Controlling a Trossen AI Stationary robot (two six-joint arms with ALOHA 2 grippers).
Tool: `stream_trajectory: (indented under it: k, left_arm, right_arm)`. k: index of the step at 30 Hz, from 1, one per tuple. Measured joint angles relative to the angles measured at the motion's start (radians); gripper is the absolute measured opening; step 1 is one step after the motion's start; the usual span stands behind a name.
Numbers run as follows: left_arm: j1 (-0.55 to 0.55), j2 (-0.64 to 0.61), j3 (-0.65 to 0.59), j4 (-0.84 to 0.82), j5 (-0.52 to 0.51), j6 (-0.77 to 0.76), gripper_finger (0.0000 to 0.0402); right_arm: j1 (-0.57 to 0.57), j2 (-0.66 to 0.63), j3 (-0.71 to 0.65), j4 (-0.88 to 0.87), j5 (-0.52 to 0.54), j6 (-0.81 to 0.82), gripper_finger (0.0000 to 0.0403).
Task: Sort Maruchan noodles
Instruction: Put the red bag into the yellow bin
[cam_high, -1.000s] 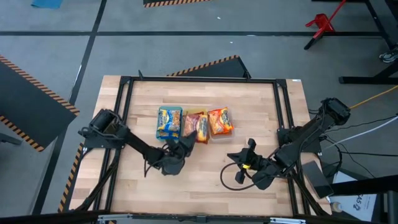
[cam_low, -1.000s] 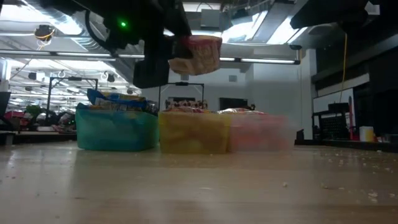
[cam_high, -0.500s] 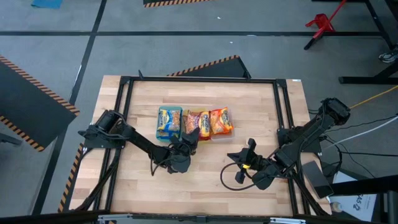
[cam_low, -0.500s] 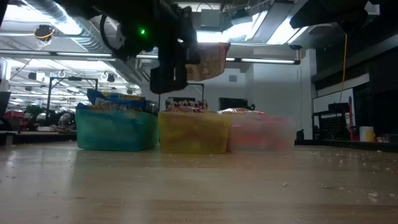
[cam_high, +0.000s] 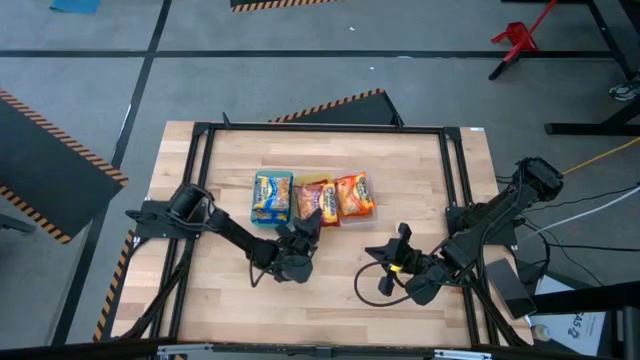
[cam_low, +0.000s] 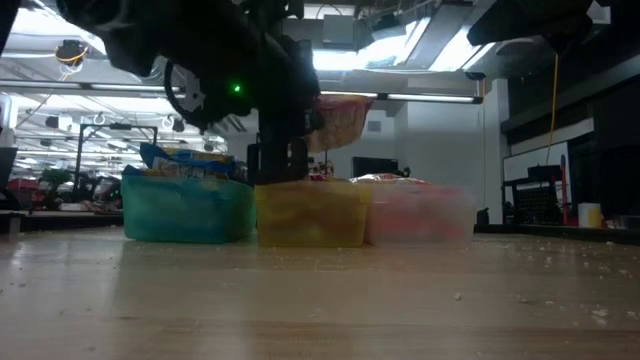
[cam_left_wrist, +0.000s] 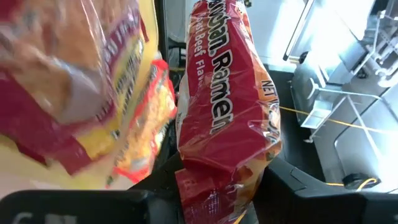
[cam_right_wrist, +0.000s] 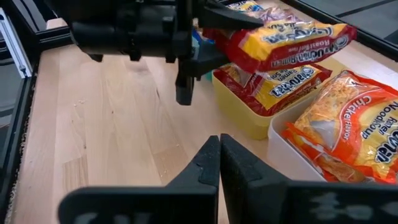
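Note:
My left gripper (cam_high: 307, 226) is shut on a red noodle packet (cam_right_wrist: 283, 38) and hovers with it just above the yellow tray (cam_right_wrist: 244, 122), which holds more red packets (cam_right_wrist: 280, 87). The low view shows that packet (cam_low: 338, 118) above the yellow tray (cam_low: 310, 212). To the left, the green tray (cam_high: 272, 197) holds blue-yellow packets. To the right, the clear tray (cam_high: 354, 195) holds orange packets (cam_right_wrist: 351, 134). My right gripper (cam_right_wrist: 219, 155) is shut and empty, over bare table to the near right of the trays (cam_high: 385, 268). My left gripper pinches the red packet by its near short end (cam_left_wrist: 211, 180) between the two fingers (cam_left_wrist: 281, 179). The fingers come from the table's near-left side, about level. The packet is lifted clear and sticks out past the fingertips, roughly flat, over the yellow tray.
The three trays stand side by side in a row at the middle of the table. A black frame (cam_high: 200, 180) runs round the wooden top. Bare wood (cam_high: 330, 290) lies near of the trays and between the two arms.
My left gripper has carried the red packet a little lower over the yellow tray. It has stayed shut on the packet. The right arm has kept still.

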Motion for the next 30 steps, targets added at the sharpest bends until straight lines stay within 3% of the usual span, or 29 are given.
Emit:
stream_trajectory:
  k: [9,15,18,24,30]
  left_arm:
    - [0.030,0.001,-0.005,-0.018,0.023,0.004,0.0118]
    - [0.032,0.001,-0.005,-0.082,0.034,-0.029,0.0117]
    - [0.039,0.001,-0.005,-0.114,0.050,-0.054,0.0117]
    - [0.049,0.001,-0.006,-0.126,0.079,-0.012,0.0118]
    - [0.034,0.001,-0.006,-0.120,0.064,0.037,0.0130]
  right_arm:
    - [-0.001,0.000,0.000,0.006,-0.012,-0.026,0.0001]
    - [-0.028,0.000,0.000,0.008,0.044,-0.106,0.0010]
    - [-0.081,0.000,0.000,0.012,0.027,-0.163,0.0030]
    - [-0.192,0.000,0.000,0.016,-0.196,-0.186,0.0082]
    - [-0.226,0.000,0.000,0.027,-0.210,-0.274,0.0148]
